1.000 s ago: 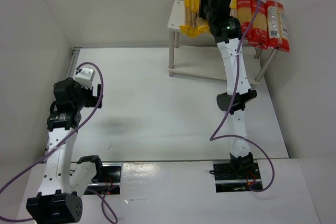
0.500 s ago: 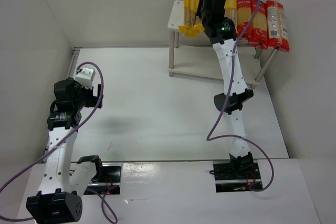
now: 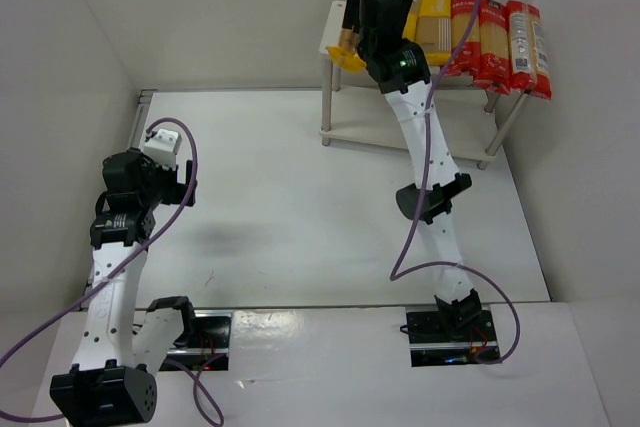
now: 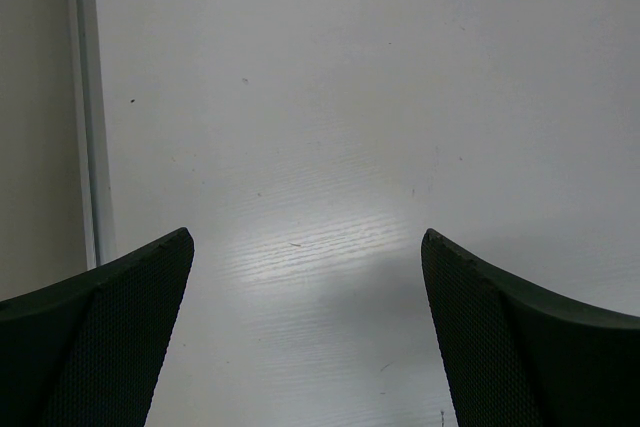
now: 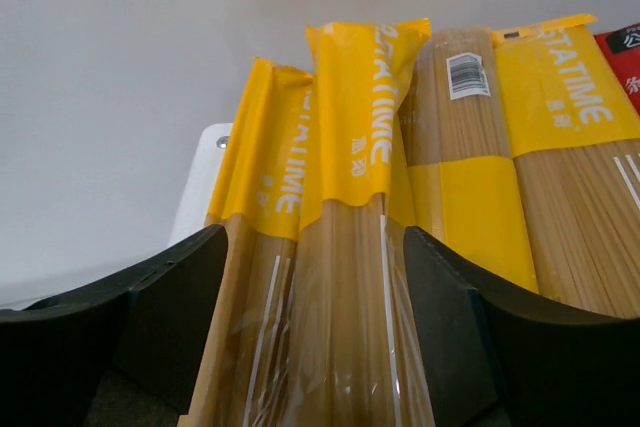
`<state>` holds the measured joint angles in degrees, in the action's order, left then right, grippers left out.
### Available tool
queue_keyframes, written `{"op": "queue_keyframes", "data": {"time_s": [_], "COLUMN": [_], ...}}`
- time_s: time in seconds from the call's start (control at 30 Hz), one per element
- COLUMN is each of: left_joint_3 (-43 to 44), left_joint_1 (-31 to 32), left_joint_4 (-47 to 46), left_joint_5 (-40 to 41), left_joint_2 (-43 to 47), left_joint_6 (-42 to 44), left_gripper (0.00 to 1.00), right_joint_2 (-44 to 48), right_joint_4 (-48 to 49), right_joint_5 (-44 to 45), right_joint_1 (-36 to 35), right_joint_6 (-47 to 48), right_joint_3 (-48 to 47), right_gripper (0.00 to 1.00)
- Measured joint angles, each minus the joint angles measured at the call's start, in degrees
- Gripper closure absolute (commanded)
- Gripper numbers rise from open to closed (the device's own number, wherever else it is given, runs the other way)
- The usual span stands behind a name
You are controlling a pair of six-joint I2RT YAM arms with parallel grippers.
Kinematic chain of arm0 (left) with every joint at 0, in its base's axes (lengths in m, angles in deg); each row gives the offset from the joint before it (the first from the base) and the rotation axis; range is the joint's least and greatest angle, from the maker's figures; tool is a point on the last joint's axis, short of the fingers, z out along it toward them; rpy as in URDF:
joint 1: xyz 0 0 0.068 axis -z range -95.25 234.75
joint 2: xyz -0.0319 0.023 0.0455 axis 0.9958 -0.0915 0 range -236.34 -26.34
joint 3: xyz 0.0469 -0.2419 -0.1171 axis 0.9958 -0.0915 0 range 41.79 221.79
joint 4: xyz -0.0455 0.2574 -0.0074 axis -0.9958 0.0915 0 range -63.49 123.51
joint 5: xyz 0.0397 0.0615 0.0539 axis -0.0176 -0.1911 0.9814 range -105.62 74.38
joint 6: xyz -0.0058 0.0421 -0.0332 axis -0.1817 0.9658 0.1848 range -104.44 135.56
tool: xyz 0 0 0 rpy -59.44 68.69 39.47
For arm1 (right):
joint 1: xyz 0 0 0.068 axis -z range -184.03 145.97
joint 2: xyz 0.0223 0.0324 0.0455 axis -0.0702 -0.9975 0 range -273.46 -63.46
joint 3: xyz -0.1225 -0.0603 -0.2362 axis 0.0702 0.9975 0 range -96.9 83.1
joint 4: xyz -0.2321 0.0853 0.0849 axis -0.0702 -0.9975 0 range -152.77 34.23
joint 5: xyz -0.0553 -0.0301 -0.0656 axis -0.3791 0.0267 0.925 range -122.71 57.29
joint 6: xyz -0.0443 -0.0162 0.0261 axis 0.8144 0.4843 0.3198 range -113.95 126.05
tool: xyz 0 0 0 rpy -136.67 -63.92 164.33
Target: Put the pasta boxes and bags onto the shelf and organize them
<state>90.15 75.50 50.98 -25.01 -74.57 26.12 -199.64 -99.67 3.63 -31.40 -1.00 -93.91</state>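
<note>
The white table (image 3: 300, 207) carries the shelf (image 3: 332, 32) at its far right corner, against the back wall. The right arm (image 3: 425, 157) stretches from the near edge up to the shelf's top board. The left arm (image 3: 115, 257) stands folded well apart from the shelf, at the table's left side.

Spaghetti packets lie side by side along the shelf's top board. Three red packets (image 3: 492, 42) fill its right end, their near ends hanging over the front edge. Left of them lie two flat yellow packets (image 5: 570, 167), one showing a barcode.

At the shelf's left end, two more yellow packets lie together, the front packet (image 5: 345, 247) overlapping the rear packet (image 5: 255, 237). The right claw (image 5: 315, 237) sits over this pair with its jaws parted, one finger on each outer side. The pair runs lengthwise between the fingers. Whether the pads touch the wrapping cannot be told.

The left claw (image 4: 308, 247) hangs over bare table far from the shelf, jaws spread wide with nothing between them.
</note>
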Motion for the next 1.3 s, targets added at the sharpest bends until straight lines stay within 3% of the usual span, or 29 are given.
{"op": "queue_keyframes", "data": {"time_s": [0.23,0.43,0.57,0.8,0.9,1.03,1.13,1.3], "left_joint_3": [0.0,0.0,0.0,0.0,0.0,0.0,0.0,0.0], "left_joint_1": [0.0,0.0,0.0,-0.2,-1.0,-2.4,-3.9,-8.0], "left_joint_4": [0.0,0.0,0.1,0.8,0.8,0.8,1.0,2.2], "left_joint_5": [-0.2,-0.7,-1.6,-3.1,-3.4,-4.0,-4.5,-5.6], "left_joint_2": [0.3,1.4,2.3,5.4,6.7,8.1,8.8,10.1], "left_joint_6": [0.0,0.0,0.0,-0.2,-0.7,-2.3,-3.7,-5.0], "left_gripper": [0.00,0.00,0.00,0.00,0.00,0.00,0.00,0.00], "right_joint_2": [4.7,17.1,29.8,59.2,69.9,79.8,85.6,93.0], "right_joint_4": [0.4,1.4,3.5,14.9,18.2,20.0,20.3,19.8], "right_joint_5": [2.1,2.3,1.6,-1.6,-7.6,-13.3,-17.4,-24.0], "right_joint_1": [-1.0,-1.4,-2.8,-3.5,0.2,8.7,11.2,18.6], "right_joint_6": [0.0,-0.6,-1.0,0.2,2.1,3.8,5.7,8.0], "right_joint_3": [2.4,14.1,29.0,74.9,92.2,108.7,118.7,125.2], "right_gripper": [0.10,0.02,0.01,0.01,0.01,0.01,0.01,0.01]}}
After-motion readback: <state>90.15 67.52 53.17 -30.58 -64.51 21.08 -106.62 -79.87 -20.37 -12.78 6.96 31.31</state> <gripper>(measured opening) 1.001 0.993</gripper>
